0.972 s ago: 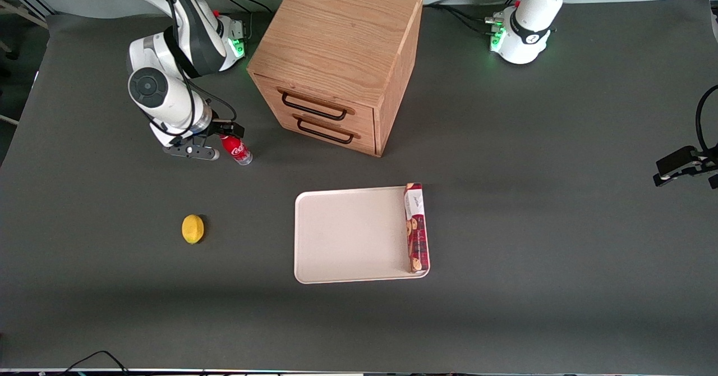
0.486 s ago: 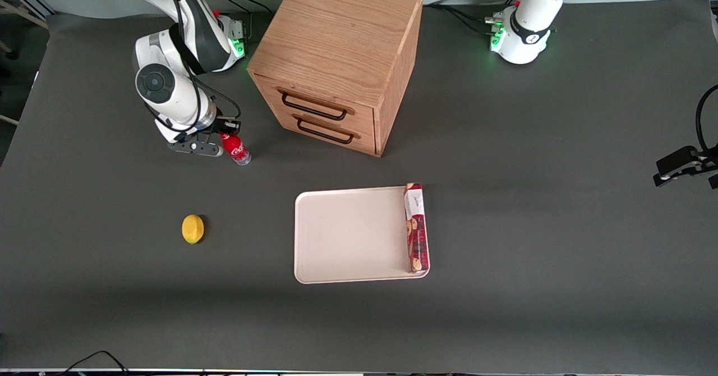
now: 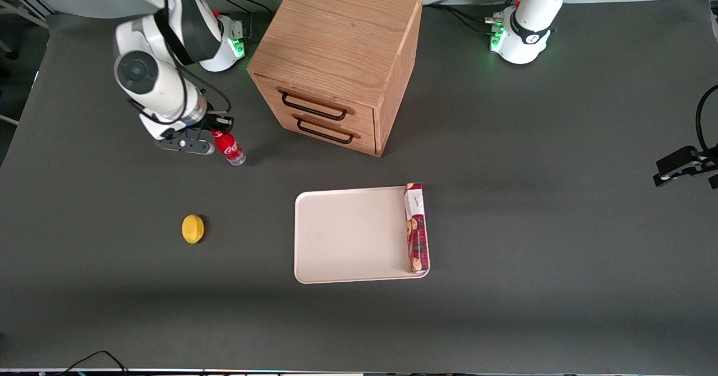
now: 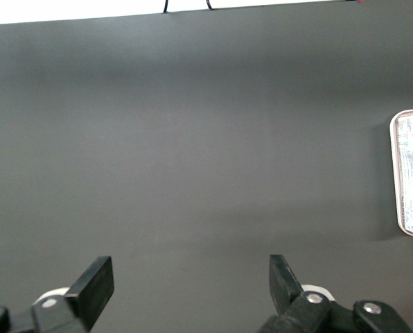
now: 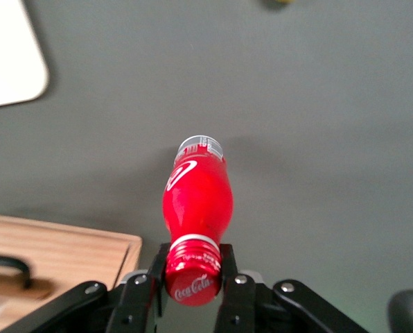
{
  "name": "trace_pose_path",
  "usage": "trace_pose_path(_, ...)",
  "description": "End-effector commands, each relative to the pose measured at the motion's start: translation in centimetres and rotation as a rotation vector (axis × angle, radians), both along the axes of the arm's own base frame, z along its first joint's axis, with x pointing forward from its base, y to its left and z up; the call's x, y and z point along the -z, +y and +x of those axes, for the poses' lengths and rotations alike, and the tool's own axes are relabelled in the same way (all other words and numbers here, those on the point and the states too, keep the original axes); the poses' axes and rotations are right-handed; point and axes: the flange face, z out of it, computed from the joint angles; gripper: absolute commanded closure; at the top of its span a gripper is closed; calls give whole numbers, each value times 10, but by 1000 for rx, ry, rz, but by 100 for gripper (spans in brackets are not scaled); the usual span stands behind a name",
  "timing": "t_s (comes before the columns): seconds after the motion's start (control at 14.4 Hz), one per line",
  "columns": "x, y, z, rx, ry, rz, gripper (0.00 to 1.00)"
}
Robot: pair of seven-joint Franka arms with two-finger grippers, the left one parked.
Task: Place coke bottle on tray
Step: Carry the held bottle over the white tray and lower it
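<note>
The coke bottle (image 3: 230, 148), red with a red cap and clear base, hangs tilted from my gripper (image 3: 219, 133) above the table, toward the working arm's end beside the wooden cabinet. In the right wrist view the two fingers are closed on the bottle's neck just under the cap (image 5: 191, 276), and the bottle (image 5: 197, 194) points away from the camera, base clear of the table. The cream-white tray (image 3: 348, 235) lies nearer the front camera, some way off toward the parked arm's end; its corner shows in the right wrist view (image 5: 12, 59).
A wooden drawer cabinet (image 3: 336, 56) with two black handles stands close beside the gripper. A long red biscuit box (image 3: 415, 227) lies along the tray's edge. A yellow lemon (image 3: 193, 229) sits on the table nearer the front camera than the bottle.
The gripper has risen with the bottle held by its neck and shifted slightly toward the working arm's end of the table. Nothing else has moved.
</note>
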Motion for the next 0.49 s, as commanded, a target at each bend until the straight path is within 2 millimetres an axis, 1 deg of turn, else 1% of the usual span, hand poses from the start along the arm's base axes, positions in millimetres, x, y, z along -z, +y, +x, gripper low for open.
trace_pose_path(0.0,-93,16,33,-51,-36,41,93)
trace_pose_path(0.07,-112,25,47,-56,-36,57,93)
trace_pose_path(0.14,-123,33,63,-53,-28,78,93)
trace_pose_path(0.21,-131,48,77,-55,-28,96,93)
trace_pose_path(0.28,-133,64,97,-27,-22,121,93)
trace_pose_path(0.35,-126,79,113,8,-14,144,93)
trace_pose_path(0.42,-114,92,128,40,0,156,93)
